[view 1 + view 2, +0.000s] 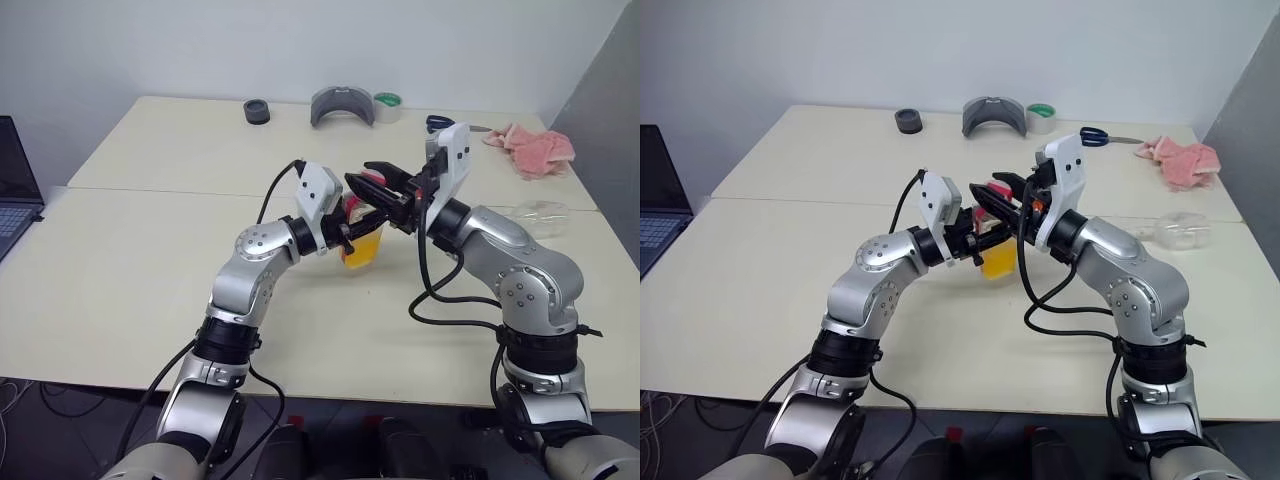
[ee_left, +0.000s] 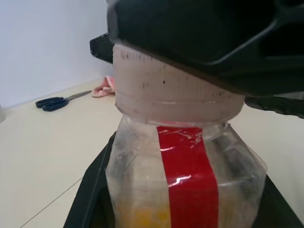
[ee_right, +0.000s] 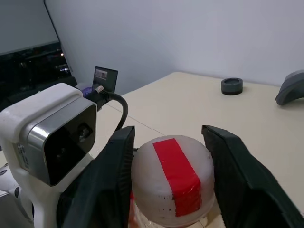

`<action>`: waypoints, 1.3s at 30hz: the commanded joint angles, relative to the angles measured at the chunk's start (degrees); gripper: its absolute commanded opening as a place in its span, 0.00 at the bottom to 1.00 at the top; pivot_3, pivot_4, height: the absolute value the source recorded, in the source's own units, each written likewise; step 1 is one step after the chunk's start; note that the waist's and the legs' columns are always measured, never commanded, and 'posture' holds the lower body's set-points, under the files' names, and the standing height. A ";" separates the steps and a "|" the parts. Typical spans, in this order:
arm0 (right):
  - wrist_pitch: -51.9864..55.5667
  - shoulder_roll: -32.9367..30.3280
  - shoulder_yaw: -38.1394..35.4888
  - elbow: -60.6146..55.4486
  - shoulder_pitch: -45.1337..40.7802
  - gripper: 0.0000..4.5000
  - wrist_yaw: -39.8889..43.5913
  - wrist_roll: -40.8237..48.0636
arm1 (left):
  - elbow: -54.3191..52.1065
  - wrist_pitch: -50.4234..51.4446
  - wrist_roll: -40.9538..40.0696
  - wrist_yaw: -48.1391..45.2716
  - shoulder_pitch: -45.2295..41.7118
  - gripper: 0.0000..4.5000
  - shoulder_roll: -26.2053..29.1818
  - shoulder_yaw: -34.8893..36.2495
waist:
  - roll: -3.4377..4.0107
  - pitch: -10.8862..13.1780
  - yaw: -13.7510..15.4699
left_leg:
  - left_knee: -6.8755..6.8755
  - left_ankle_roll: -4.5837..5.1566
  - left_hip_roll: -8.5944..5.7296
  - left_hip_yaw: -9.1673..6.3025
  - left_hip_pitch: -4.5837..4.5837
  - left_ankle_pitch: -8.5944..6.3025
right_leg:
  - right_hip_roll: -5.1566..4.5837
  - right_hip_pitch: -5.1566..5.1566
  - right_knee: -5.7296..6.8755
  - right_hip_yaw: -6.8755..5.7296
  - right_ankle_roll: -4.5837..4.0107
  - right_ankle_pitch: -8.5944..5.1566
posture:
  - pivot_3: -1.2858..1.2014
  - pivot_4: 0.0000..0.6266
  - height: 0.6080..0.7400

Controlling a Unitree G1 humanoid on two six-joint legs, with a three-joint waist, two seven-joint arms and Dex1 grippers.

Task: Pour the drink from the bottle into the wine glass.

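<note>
The bottle (image 1: 362, 245) is held up over the middle of the table (image 1: 150, 270), with the orange drink (image 1: 363, 253) in its lower part. My left gripper (image 1: 345, 232) is shut on the bottle's body (image 2: 185, 175), which has a red stripe down it. My right gripper (image 3: 167, 132) comes in from the right, and its two black fingers (image 3: 114, 171) press against either side of the white, red-taped cap (image 3: 171, 180). A clear object (image 1: 537, 212) that looks like the wine glass lies on the table to the right, beyond my right arm.
Along the table's far edge stand a black roll (image 1: 257, 111), a grey curved piece (image 1: 342, 105), a tape roll (image 1: 388, 105), scissors (image 1: 437, 123) and a pink cloth (image 1: 530, 148). A laptop (image 1: 15, 190) sits at the far left.
</note>
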 commanded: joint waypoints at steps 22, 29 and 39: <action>1.18 -7.20 2.74 18.53 -20.65 0.42 32.63 6.25 | -26.93 19.29 -18.51 -2.94 1.88 0.42 8.22 4.34 | 0.09 0.06 -0.09 | 0.01 0.01 0.02 -0.06 0.02 0.00 | -0.02 0.02 0.00 -0.07 -0.01 0.00 | 0.52 0.24 1.00; 0.56 -8.54 3.05 20.10 -21.54 0.50 36.84 4.42 | -25.72 19.03 -18.24 -2.48 1.68 0.42 9.80 5.22 | 0.09 0.07 -0.02 | 0.01 0.01 0.02 -0.05 0.01 0.00 | -0.05 0.02 0.00 -0.08 -0.01 0.00 | 0.52 0.24 1.00; 7.29 -14.07 -3.14 12.01 -16.48 0.99 30.98 7.60 | -18.54 12.84 -13.13 -3.10 1.92 0.42 11.00 4.67 | 0.09 0.07 0.06 | 0.00 0.01 0.02 -0.06 0.00 0.00 | -0.06 0.02 -0.02 -0.08 -0.01 0.00 | 0.52 0.24 1.00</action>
